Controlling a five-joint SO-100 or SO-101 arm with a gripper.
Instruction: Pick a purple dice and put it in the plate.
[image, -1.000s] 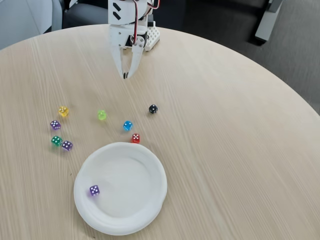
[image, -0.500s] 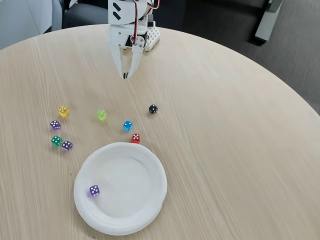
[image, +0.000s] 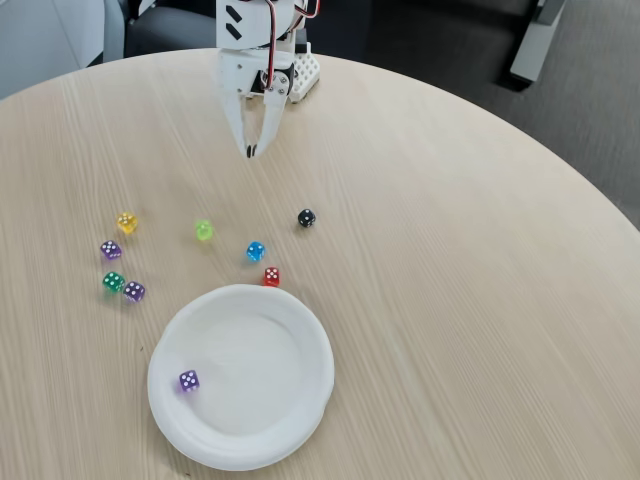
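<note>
In the fixed view a round white plate (image: 290, 340) lies at the bottom centre of the wooden table. A purple dice (image: 188, 381) with white pips rests inside it, near its left rim. Two more purple dice lie on the table at the left, one (image: 110, 249) beside the yellow die and one (image: 134, 291) next to the green die. My gripper (image: 250, 151) hangs at the far side of the table, fingertips pointing down and touching each other, shut with nothing between them. It is well away from the plate and all dice.
Other dice lie between gripper and plate: yellow (image: 126, 222), light green (image: 204, 230), green (image: 113, 282), blue (image: 256, 251), red (image: 271, 276) touching the plate's rim, and black (image: 306, 217). The table's right half is bare wood; its curved edge runs along the right.
</note>
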